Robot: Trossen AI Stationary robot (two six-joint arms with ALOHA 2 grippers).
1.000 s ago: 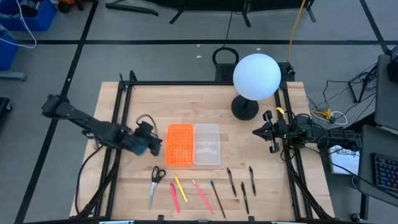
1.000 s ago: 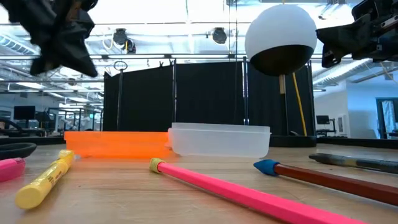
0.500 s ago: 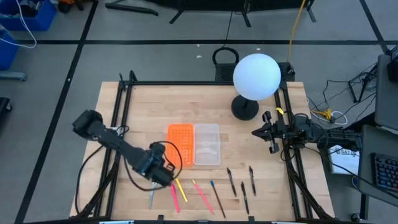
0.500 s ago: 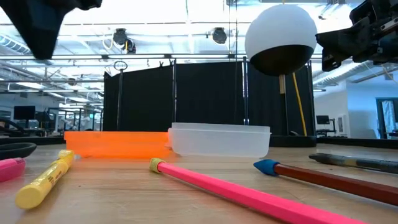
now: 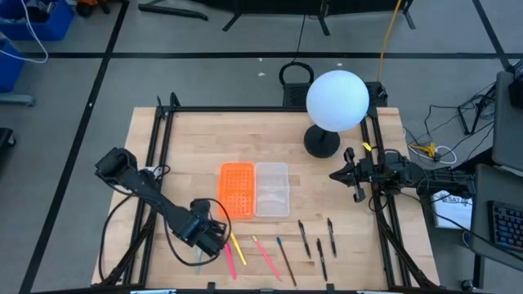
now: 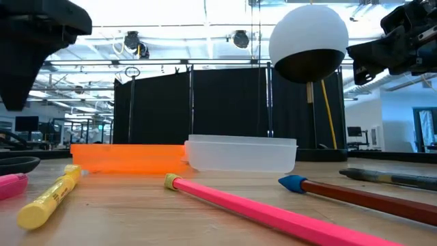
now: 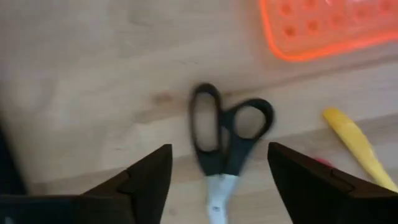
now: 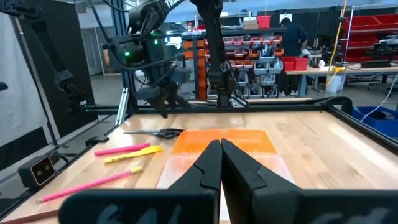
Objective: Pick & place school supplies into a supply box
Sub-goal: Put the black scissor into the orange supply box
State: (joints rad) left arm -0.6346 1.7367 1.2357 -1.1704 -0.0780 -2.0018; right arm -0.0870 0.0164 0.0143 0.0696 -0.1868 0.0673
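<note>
The black-handled scissors [image 7: 227, 134] lie flat on the wooden table near its front left. My left gripper [image 7: 219, 152] hovers open above them, one finger on either side of the handles, touching nothing; in the high view it [image 5: 209, 238] covers most of them. Pens and pencils lie in a row along the near edge: a yellow one [image 5: 237, 247], pink ones [image 5: 265, 257], a blue-tipped one [image 5: 284, 260] and black ones [image 5: 304, 237]. The supply box lies open at mid-table, orange half [image 5: 237, 190] beside clear half [image 5: 272, 189]. My right gripper [image 8: 219, 155] waits shut at the right edge [image 5: 339, 173].
A white globe lamp [image 5: 337, 100] on a black foot stands at the far right of the table. Black frame rails run along the table's left [image 5: 155, 163] and right [image 5: 380, 163] sides. Bare wood lies between the box and the pens.
My left gripper has swung from beside the orange half of the box toward the table's near edge and now stands over the scissors. Nothing on the table has moved.
</note>
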